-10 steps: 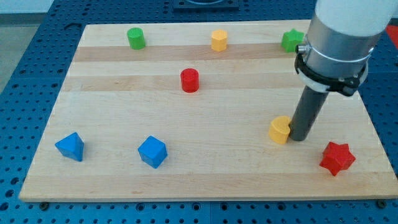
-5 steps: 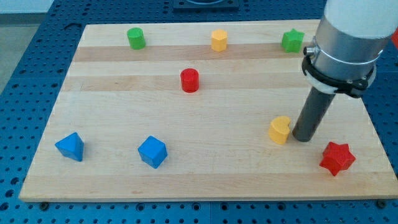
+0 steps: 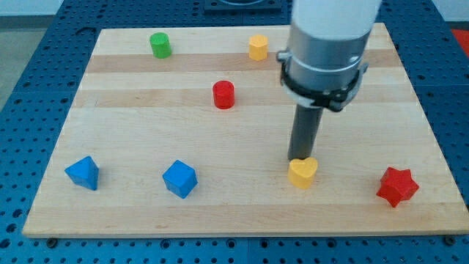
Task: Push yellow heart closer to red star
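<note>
The yellow heart (image 3: 303, 173) lies on the wooden board (image 3: 242, 213) at the lower right of centre. The red star (image 3: 397, 186) lies to its right near the board's right edge, a good gap away. My tip (image 3: 300, 158) stands right at the heart's upper edge, touching or nearly touching it. The rod rises from there to the grey and white arm body (image 3: 325, 51) above.
A red cylinder (image 3: 223, 94) sits at the centre. A green cylinder (image 3: 160, 45) and a yellow hexagonal block (image 3: 257, 47) sit near the top edge. A blue triangular block (image 3: 83, 172) and a blue cube (image 3: 180, 179) lie at the lower left.
My tip has moved from the heart's right side leftwards to its upper edge. The heart has slid down and to the left, further from the red star. The arm now hides the green star.
</note>
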Available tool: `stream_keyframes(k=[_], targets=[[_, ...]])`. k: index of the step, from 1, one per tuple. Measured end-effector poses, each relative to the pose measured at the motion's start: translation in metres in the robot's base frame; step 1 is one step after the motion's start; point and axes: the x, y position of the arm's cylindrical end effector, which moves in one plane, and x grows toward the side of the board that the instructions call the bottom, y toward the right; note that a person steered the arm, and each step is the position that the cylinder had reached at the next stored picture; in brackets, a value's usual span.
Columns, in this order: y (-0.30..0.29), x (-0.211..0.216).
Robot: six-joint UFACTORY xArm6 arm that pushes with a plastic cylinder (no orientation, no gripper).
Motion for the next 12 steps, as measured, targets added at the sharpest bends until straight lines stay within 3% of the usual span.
stream_keyframes(k=[4,6,9,10,12], targets=[[-0.061,0.018],[-0.030,0.017],[-0.030,0.031],[0.012,0.049],[0.038,0.056]])
